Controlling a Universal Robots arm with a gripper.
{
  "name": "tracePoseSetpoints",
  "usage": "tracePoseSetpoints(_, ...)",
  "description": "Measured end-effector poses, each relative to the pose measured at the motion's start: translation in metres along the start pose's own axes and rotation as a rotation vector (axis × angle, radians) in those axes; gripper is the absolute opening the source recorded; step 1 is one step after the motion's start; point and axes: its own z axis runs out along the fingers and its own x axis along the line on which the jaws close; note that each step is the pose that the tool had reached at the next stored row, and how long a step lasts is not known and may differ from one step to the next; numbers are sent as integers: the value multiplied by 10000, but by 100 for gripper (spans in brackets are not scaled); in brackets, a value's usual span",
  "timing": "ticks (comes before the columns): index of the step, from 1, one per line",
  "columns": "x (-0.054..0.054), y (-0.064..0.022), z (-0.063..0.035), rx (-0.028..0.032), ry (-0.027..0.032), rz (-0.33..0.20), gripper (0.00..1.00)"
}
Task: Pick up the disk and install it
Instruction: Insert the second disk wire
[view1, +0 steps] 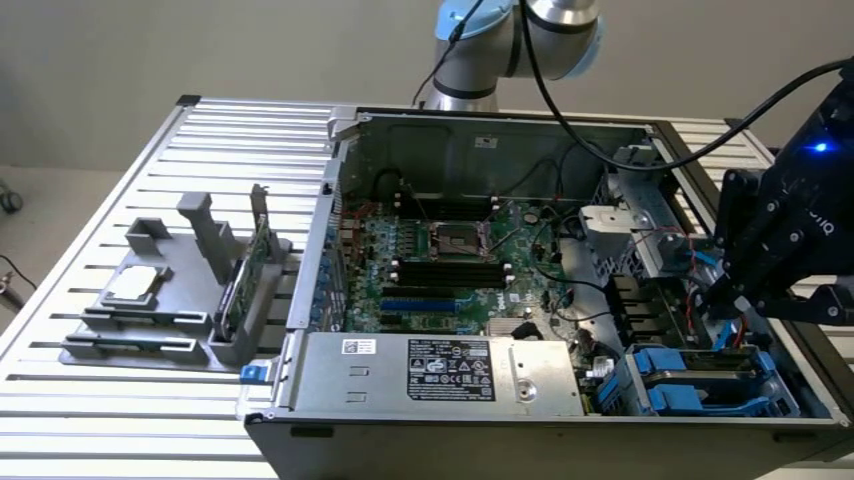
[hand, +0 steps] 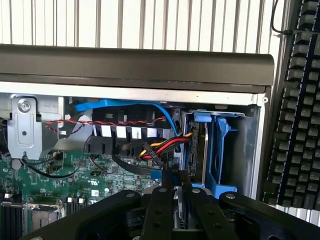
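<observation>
The disk (hand: 200, 150) sits on edge in its bright blue carrier inside the drive bay at the corner of the open computer case (view1: 481, 125); in the wrist view its grey metal side shows between the blue frame pieces, just beside a bundle of red, yellow and black cables (hand: 165, 147). In the exterior view the blue carrier (view1: 694, 375) lies low in the case at the exterior view's right, next to the power supply (view1: 447, 370) with its black label.

The pincer (hand: 176, 192) hangs over the cables beside the drive bay, its two black fingers (hand: 159, 210) drawn close together around a thin blue and grey edge; whether they actually clamp it I cannot tell. In the exterior view the black wrist body (view1: 781, 235) stands above that same corner.

The motherboard (view1: 441, 260) fills the case floor. At the exterior view's left, a grey fixture (view1: 174, 290) carries a small square silver chip (view1: 134, 285) and an upright green circuit card (view1: 251, 270).

Everything rests on a ribbed aluminium surface (view1: 120, 200). A black keyboard (hand: 295, 115) lies beside the case in the wrist view. Behind is a plain beige wall (view1: 200, 45).
</observation>
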Motion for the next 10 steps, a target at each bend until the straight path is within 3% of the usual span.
tracePoseSetpoints(10,-8,-41,25,0,-2,-1,17)
